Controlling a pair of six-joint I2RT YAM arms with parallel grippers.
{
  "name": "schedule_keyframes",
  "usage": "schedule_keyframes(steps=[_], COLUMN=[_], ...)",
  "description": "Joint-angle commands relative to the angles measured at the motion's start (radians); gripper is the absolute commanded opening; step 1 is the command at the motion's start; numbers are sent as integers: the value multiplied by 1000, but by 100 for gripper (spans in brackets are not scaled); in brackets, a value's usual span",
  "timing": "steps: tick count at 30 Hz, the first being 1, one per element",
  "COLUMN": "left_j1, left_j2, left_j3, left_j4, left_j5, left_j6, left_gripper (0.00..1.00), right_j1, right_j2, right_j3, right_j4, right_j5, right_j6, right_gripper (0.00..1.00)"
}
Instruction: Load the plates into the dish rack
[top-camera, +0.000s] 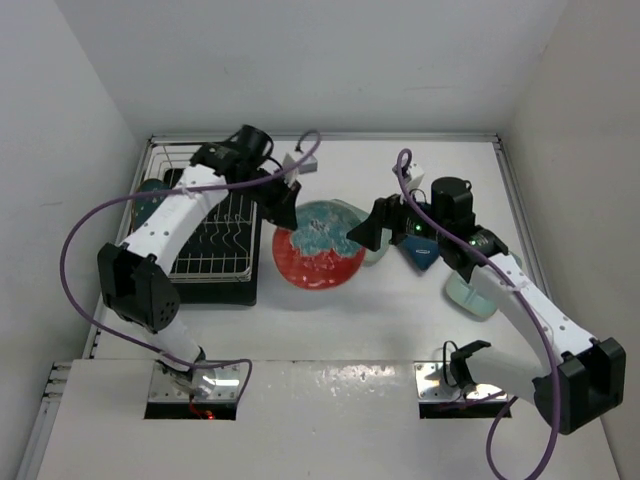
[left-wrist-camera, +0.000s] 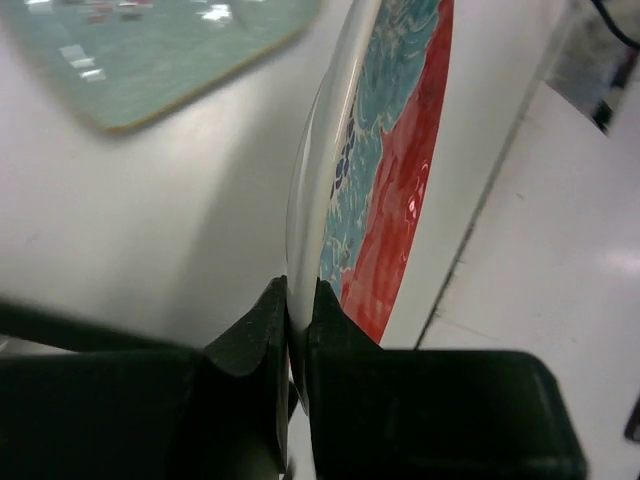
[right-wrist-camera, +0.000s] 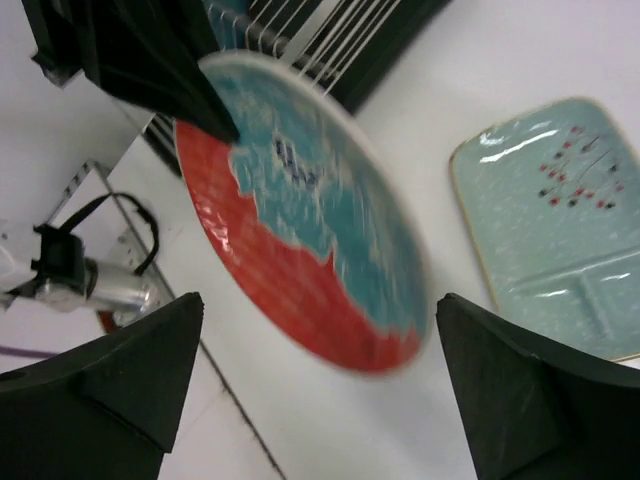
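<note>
My left gripper (top-camera: 283, 207) is shut on the rim of the round red plate with the light-blue pattern (top-camera: 318, 248) and holds it tilted just right of the dish rack (top-camera: 212, 262). The left wrist view shows the rim pinched between the fingers (left-wrist-camera: 262, 335), with the plate (left-wrist-camera: 395, 170) edge-on. My right gripper (top-camera: 368, 228) is open and empty at the plate's right side; in its wrist view the plate (right-wrist-camera: 300, 220) lies between its spread fingers (right-wrist-camera: 130, 375). A dark teal plate (top-camera: 150, 195) stands in the rack's left end. A mint plate (right-wrist-camera: 550, 220) lies flat beyond.
A small dark-blue leaf dish (top-camera: 422, 256) lies under the right wrist. A second mint plate (top-camera: 468, 296) lies partly under the right forearm. White walls close in the table on three sides. The rack's black tray (right-wrist-camera: 385, 45) sits just left of the red plate.
</note>
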Motion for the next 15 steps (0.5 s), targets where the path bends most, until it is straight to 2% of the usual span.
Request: schedule_keyframes(steps=[1,5,6,7,8,10,11,14,15], left_j1=[114,322,374,375,404,424,439,458,458], left_j2=[-99,-154,-187,-188,-226,-270,-296,-381,-393], left_j3=[175,359,395,395,407,407,377,323,302], left_j4=[40,28,28,37,37,50,66,75,75], left_j5=[-70,-205,-289,-289,-414,-554,-692,-864,-877], left_j6=[-138,-226,-235,-244,-245,-281,-295,-317,-317], left_gripper=[0,0,0,0,0,0,0,0,0], right_j1=[16,41,51,53,59,76,79,96,100], right_j2=[6,-32,-41,-62,-79,-99,-107,-132,-141], right_j3=[97,80,60,48,25,-11,-26,-60,-81], right_j4=[16,5,31,36,40,56,57,53,54], right_j5=[160,344,387,418,436,501,516,567,567], right_j6=[43,94,102,112,122,134,134,131,129], right_gripper=[100,100,100,100,100,100,100,100,100])
